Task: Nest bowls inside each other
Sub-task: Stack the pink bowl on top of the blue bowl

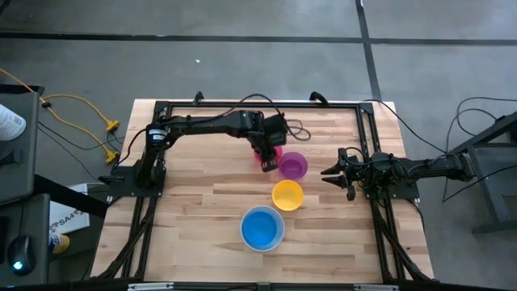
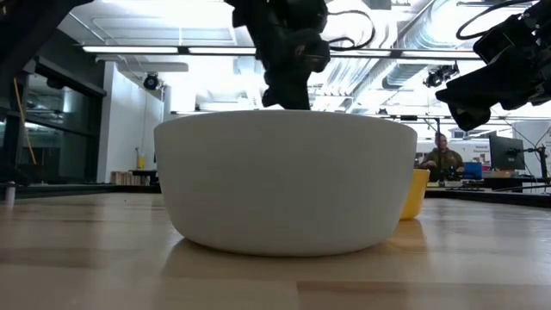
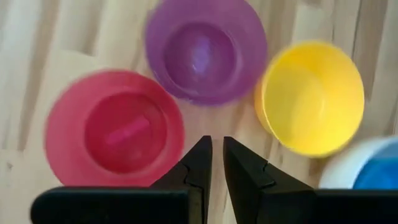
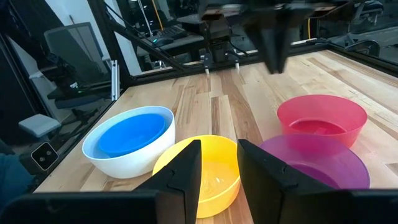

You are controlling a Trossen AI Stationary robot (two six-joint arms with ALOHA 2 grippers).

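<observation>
Three small bowls stand on their bases on the wooden table: a pink-red one (image 3: 115, 127), a purple one (image 3: 205, 50) and a yellow one (image 3: 311, 96). The blue bowl (image 1: 261, 226) sits inside the larger white bowl (image 4: 124, 165) nearer the table's front. My left gripper (image 3: 211, 162) hovers above the pink-red bowl (image 1: 266, 155), beside its rim. Its fingers are a narrow gap apart with nothing between them. My right gripper (image 1: 327, 172) waits open at the table's right, level with the purple bowl (image 1: 293, 166), and holds nothing.
A black frame (image 1: 258, 103) runs around the work area, with cables at its far side. In the low view the white bowl (image 2: 284, 185) fills the foreground and the yellow bowl (image 2: 415, 194) peeks out behind it. A person (image 2: 443, 159) sits far off in the room.
</observation>
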